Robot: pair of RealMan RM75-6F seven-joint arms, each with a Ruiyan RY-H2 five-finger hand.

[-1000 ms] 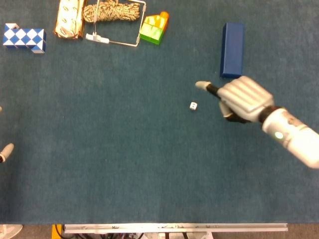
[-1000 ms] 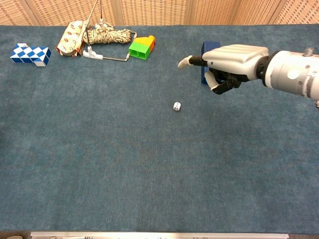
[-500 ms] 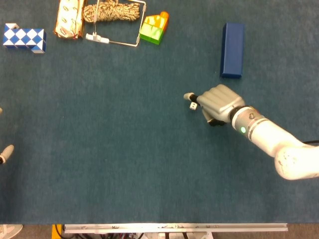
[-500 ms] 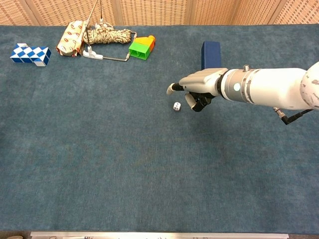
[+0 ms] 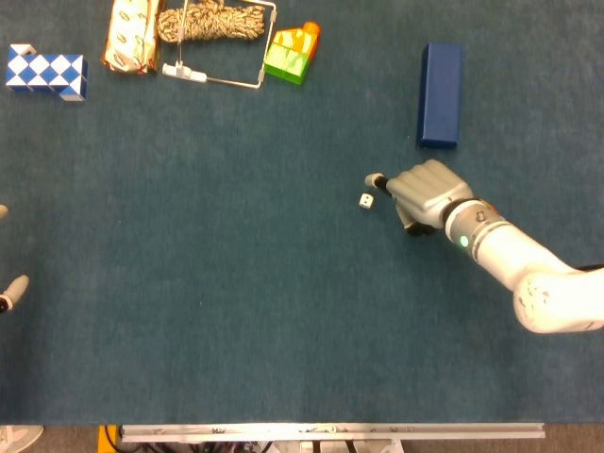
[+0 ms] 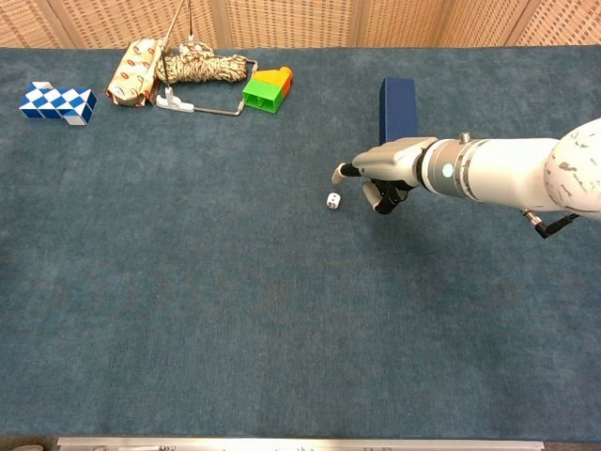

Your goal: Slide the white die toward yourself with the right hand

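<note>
White die [image 5: 365, 200] sits mid-table on blue cloth, just beside right hand [image 5: 425, 195], at its 9 o'clock, not touching. Hand's fingers curled in, one finger [image 6: 344, 171] pointing out, gripping nothing. Left hand [image 5: 11, 291] barely visible at the edge, finger state unclear.

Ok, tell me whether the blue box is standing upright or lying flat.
Lying flat: the blue box shows its long face on the mat in the head view, beyond the right hand.

no legible text, labels, brands or numbers on anything in view
</note>
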